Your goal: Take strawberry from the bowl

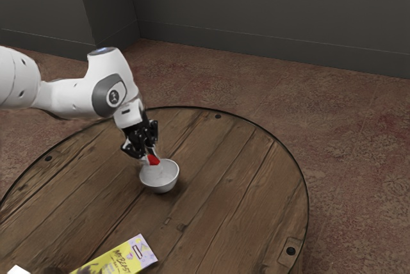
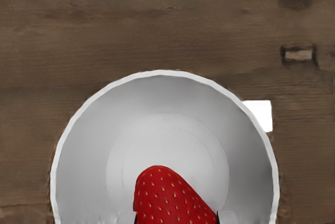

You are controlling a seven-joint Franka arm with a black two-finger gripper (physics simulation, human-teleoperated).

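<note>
Brown wooden planks are making up the round table (image 1: 224, 171), reddish-brown floor (image 1: 359, 133) is running around it and a dark grey wall (image 1: 269, 5) is standing behind. White bowl (image 1: 159, 180) is sitting upright on the table. Yellow and purple box (image 1: 120, 259) is lying near the table's edge, well apart from the bowl, and looks unrelated.

Gripper (image 1: 152, 158) is pointing down at the bowl, closed on the strawberry (image 2: 168, 199) — both fingers (image 2: 227, 217) are touching the fruit from opposite sides in the wrist view. Strawberry is showing red at the fingertips in the exterior view, over the bowl, around rim level. Seems to be hanging off the bowl's floor, though exact clearance is hard to tell.

Progress: reaching and grasping are looking done, and lifting is probably under way or about to begin. Fruit is not yet clear of the bowl sideways, so taking it out is remaining unfinished. Left to do: raising it well above the rim, carrying it off to one side, maybe setting it down on bare table — the task is naming no drop spot. Main risk: the tapered fruit may be slipping out if the grip is loose, or the fingers may be catching the rim and dragging the bowl along.
</note>
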